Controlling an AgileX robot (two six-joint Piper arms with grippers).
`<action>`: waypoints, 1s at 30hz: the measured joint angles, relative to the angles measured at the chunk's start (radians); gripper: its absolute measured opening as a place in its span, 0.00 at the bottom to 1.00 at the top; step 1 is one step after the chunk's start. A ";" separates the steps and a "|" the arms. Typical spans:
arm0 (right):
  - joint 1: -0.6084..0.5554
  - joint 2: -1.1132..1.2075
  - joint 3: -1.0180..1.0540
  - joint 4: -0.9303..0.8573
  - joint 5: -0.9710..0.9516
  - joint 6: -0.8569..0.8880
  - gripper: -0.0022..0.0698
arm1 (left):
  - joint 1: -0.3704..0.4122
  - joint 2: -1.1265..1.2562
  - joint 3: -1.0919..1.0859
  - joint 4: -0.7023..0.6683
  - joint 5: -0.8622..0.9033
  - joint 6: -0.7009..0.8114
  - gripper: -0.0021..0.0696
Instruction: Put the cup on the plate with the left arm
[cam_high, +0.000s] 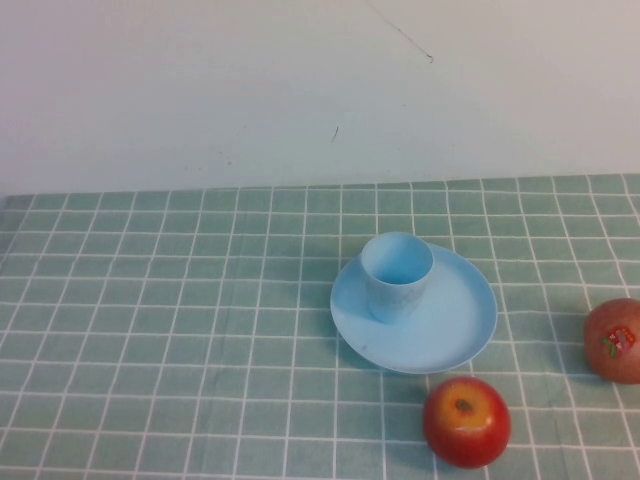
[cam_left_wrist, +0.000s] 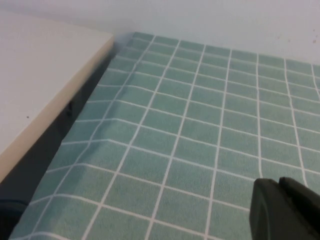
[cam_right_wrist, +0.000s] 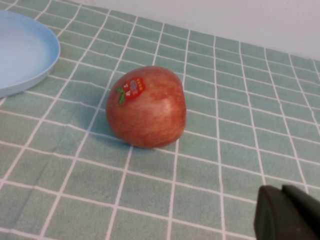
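The light-blue cup stands upright on the left part of the light-blue plate, right of the table's middle. Neither arm shows in the high view. My left gripper shows only in the left wrist view. It is shut and empty, over bare green checked cloth, with the cup and the plate out of that view. My right gripper is shut and empty, well above the cloth near a sticker-marked apple. The plate's rim shows at the edge of the right wrist view.
A red apple lies just in front of the plate. The sticker-marked apple lies at the high view's right edge. A white panel borders the cloth's edge in the left wrist view. A white wall stands behind the table.
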 joint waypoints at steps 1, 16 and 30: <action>0.000 0.000 0.000 0.000 0.000 0.000 0.03 | -0.002 0.000 0.000 -0.002 0.015 0.000 0.03; 0.000 0.000 0.000 0.000 0.000 0.000 0.03 | -0.036 0.000 0.000 -0.002 0.024 -0.002 0.03; 0.000 0.000 0.000 0.000 0.000 0.000 0.03 | -0.036 0.000 0.000 -0.002 0.024 -0.003 0.03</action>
